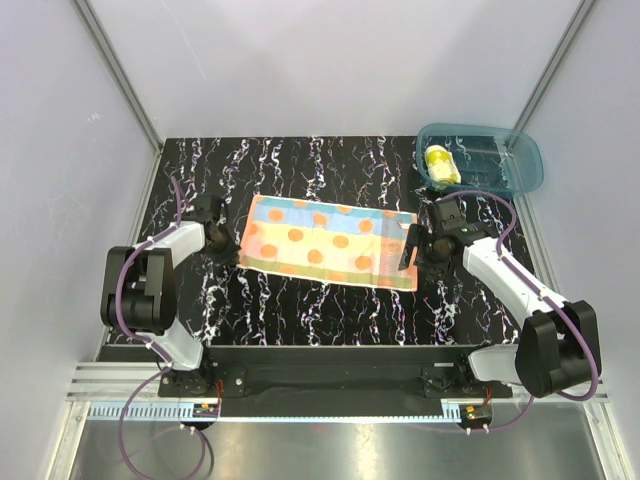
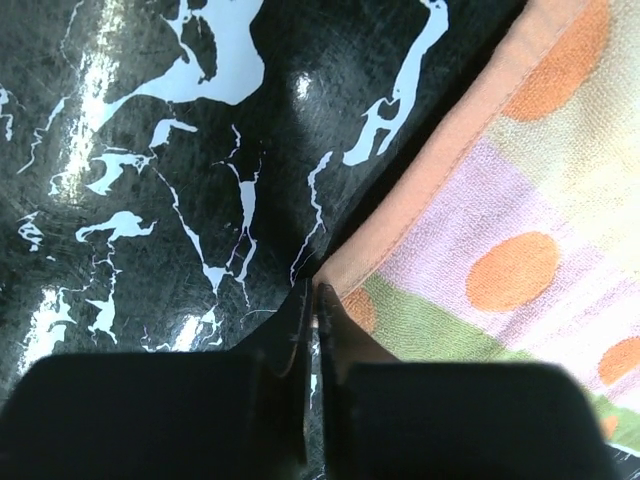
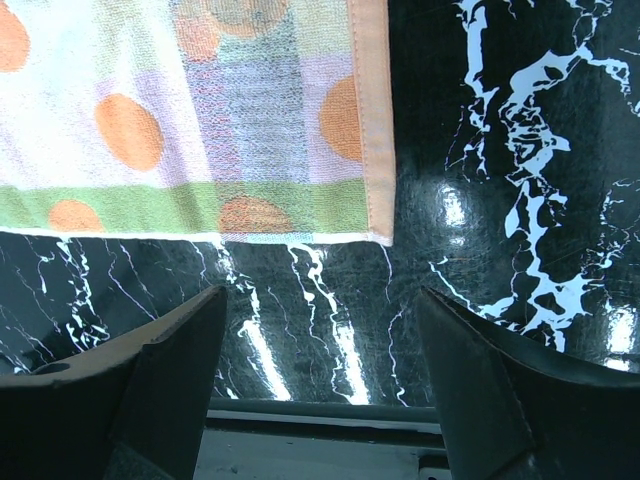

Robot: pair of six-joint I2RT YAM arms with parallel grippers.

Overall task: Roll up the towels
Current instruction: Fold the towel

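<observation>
At the left of the top view, the left hand (image 1: pixel 228 240) sits low on the black marbled tabletop (image 1: pixel 300 310), right at the left edge of the orange towel (image 1: pixel 330 242). Its wrist view shows the left hand (image 2: pixel 312 300) closed, tips pressed together at the towel's peach-hemmed corner (image 2: pixel 480 260). I cannot tell whether any cloth is caught between them.

The orange towel lies spread flat across the middle of the tabletop, spotted orange on pale stripes.

Just past its right edge is the right hand (image 1: pixel 410 250). In its wrist view the right hand (image 3: pixel 322 295) is open, fingers wide apart and holding nothing, with the towel's corner (image 3: pixel 300 130) above them in the frame.

At upper right, the yellow towel (image 1: pixel 441 165) sits bunched in the left end of the teal bin (image 1: pixel 525 170).
</observation>
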